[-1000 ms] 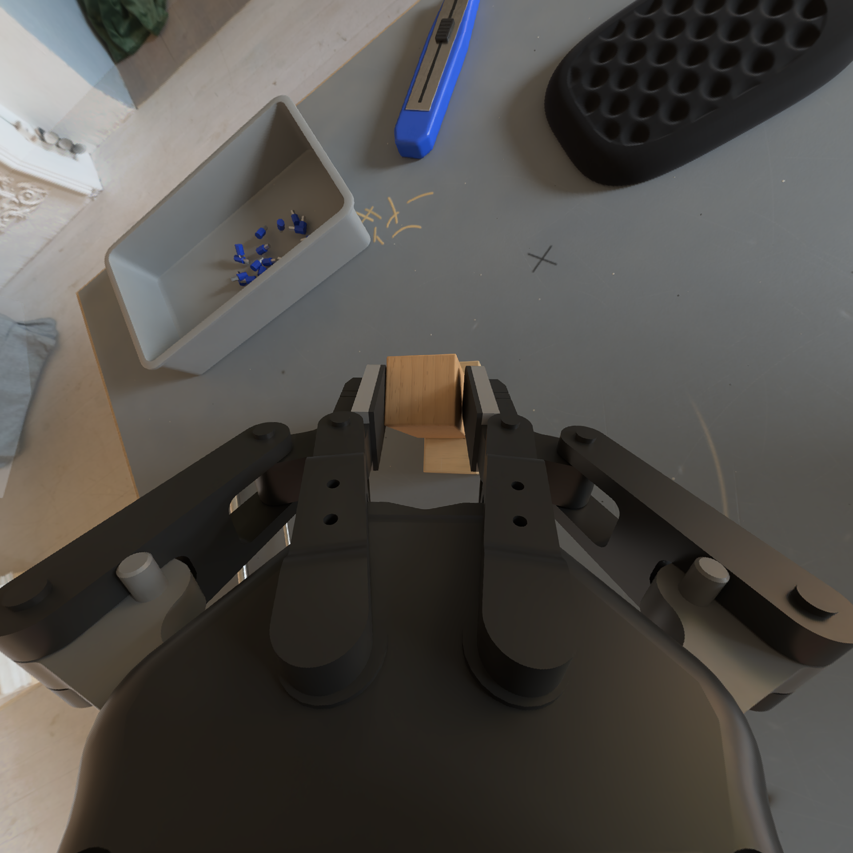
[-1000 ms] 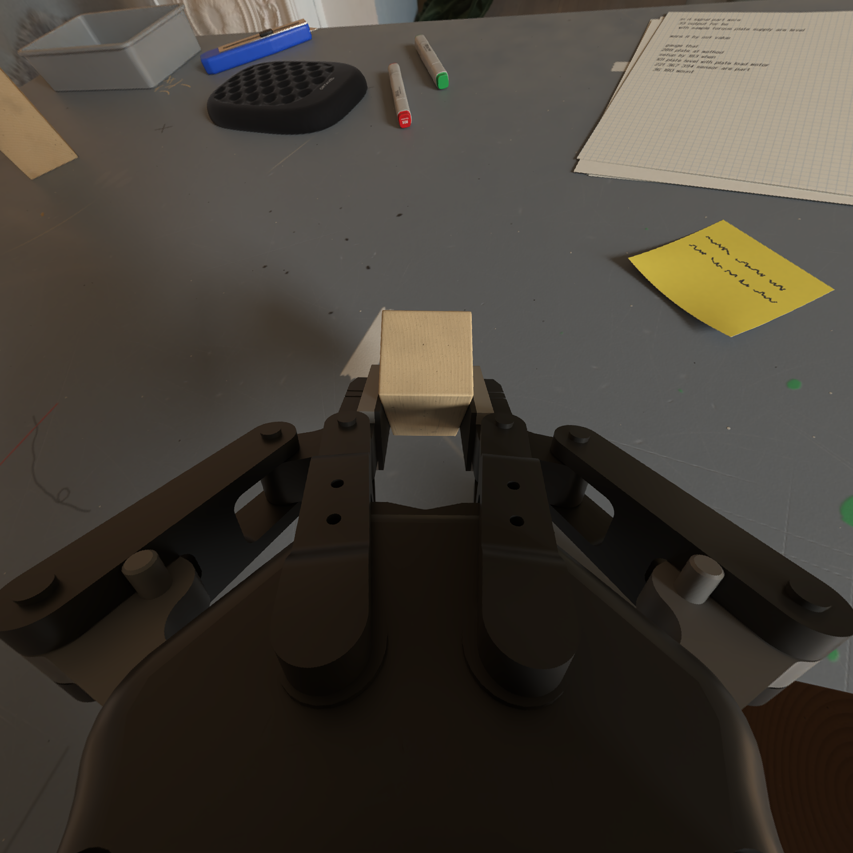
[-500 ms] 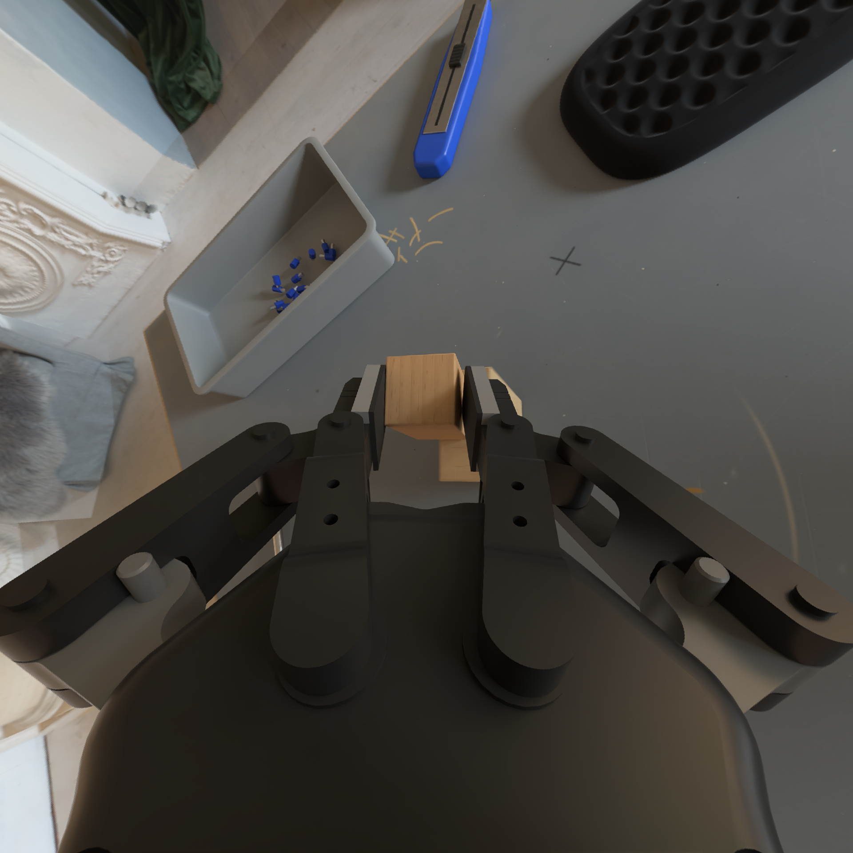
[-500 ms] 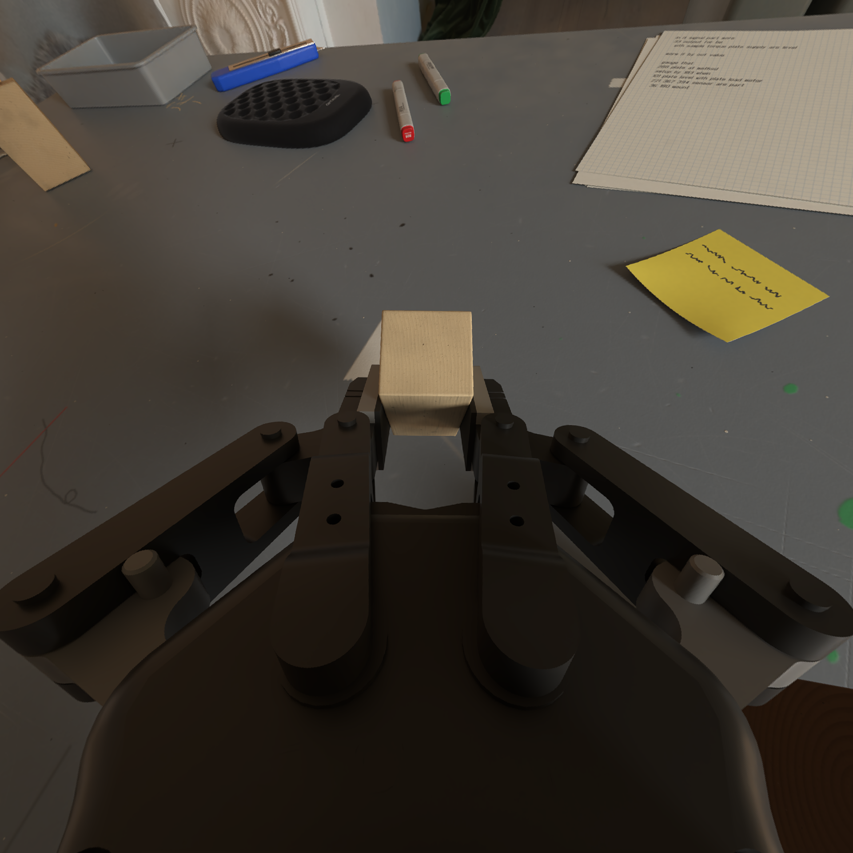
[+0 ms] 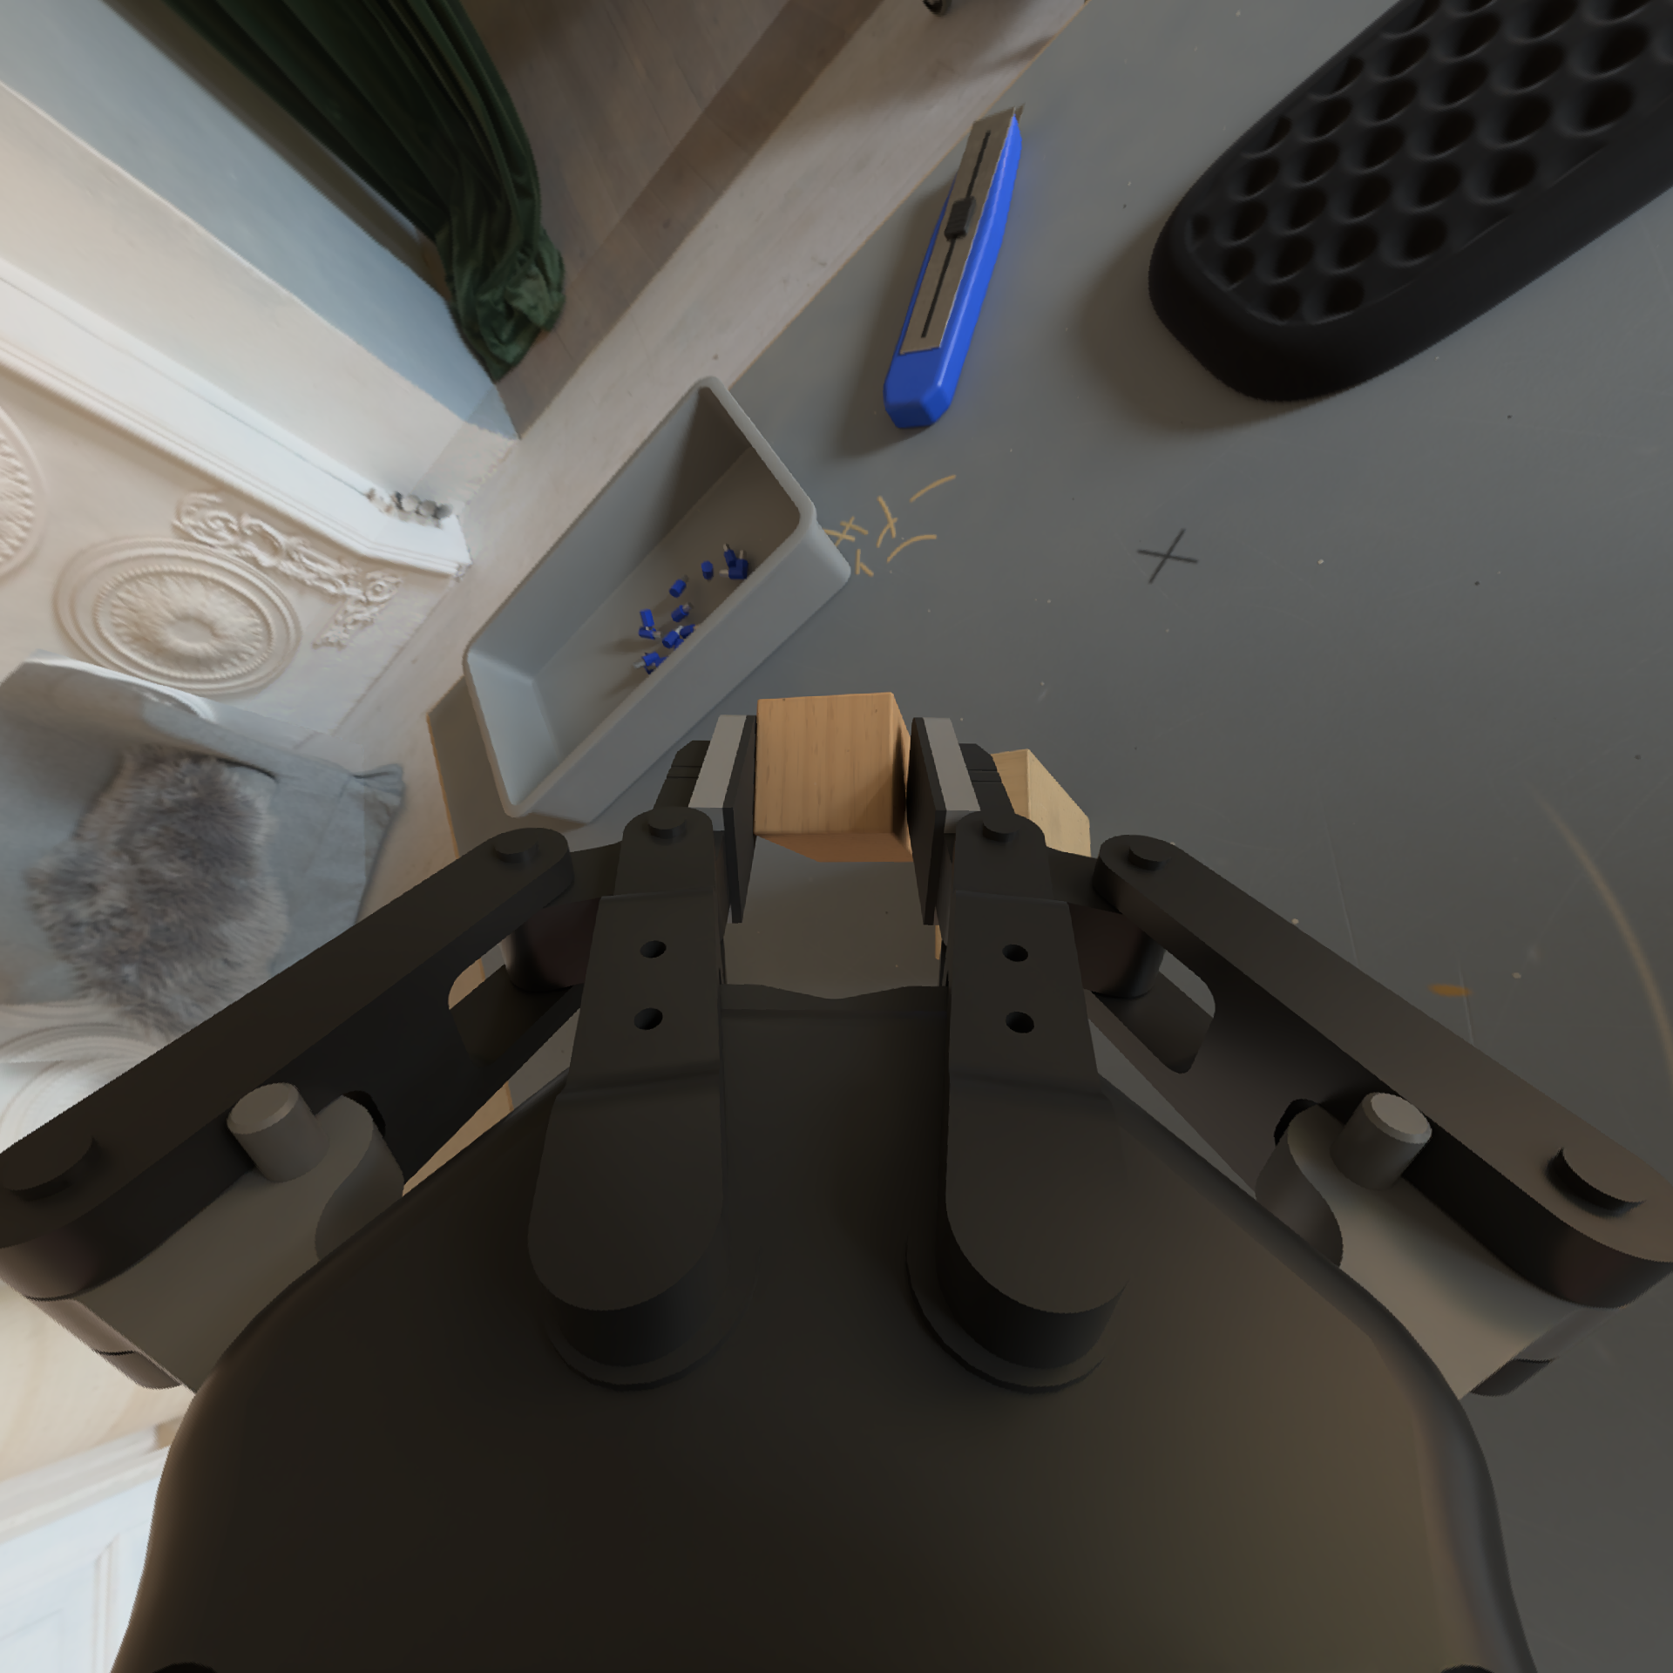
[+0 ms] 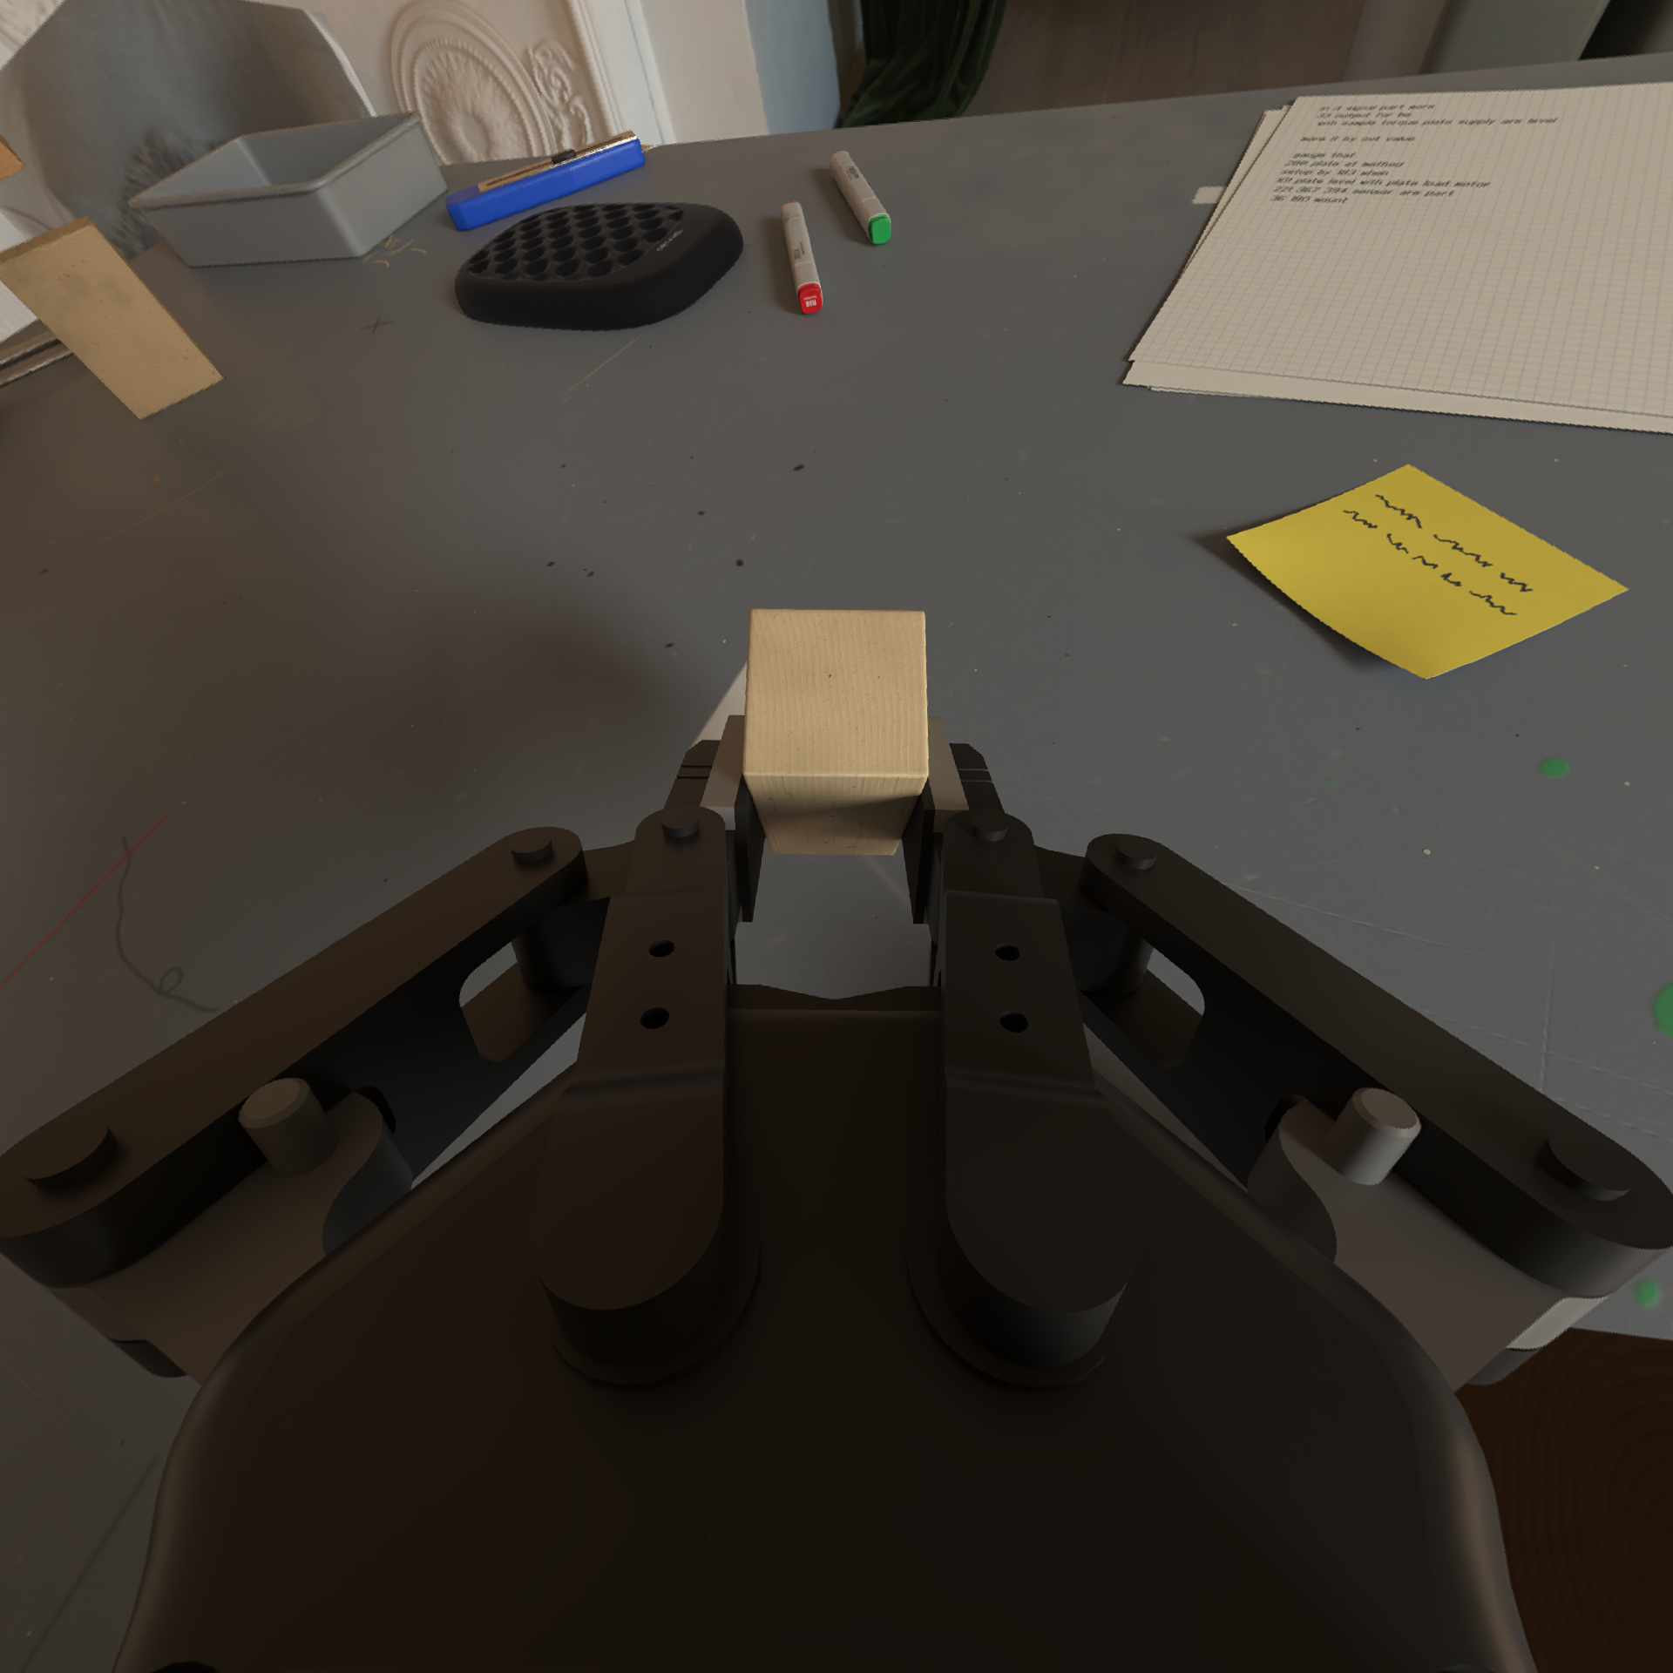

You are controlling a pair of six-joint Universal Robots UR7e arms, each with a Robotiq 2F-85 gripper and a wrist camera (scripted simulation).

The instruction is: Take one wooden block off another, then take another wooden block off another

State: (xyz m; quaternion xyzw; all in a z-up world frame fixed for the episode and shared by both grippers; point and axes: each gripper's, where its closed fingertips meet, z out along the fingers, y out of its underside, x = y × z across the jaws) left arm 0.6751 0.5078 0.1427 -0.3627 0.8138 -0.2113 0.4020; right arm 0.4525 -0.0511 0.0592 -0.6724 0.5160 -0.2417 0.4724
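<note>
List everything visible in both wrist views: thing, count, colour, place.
Held orange-tan block: 1, in the left gripper.
Tan block: 1, on the table beyond the left gripper's fingers.
Held pale block: 1, in the right gripper.
Tall tan block: 1, far left on the table.
Bin: 1, grey, table's edge, holding small blue parts.
Utility knife: 1, blue, beside the bin.
Perforated pad: 1, black.
Markers: 2, red-capped and green-capped.
Paper stack: 1, white, far right.
Sticky note: 1, yellow.
Table: 1, grey.
Left gripper: 1, black.
Right gripper: 1, black.
</note>
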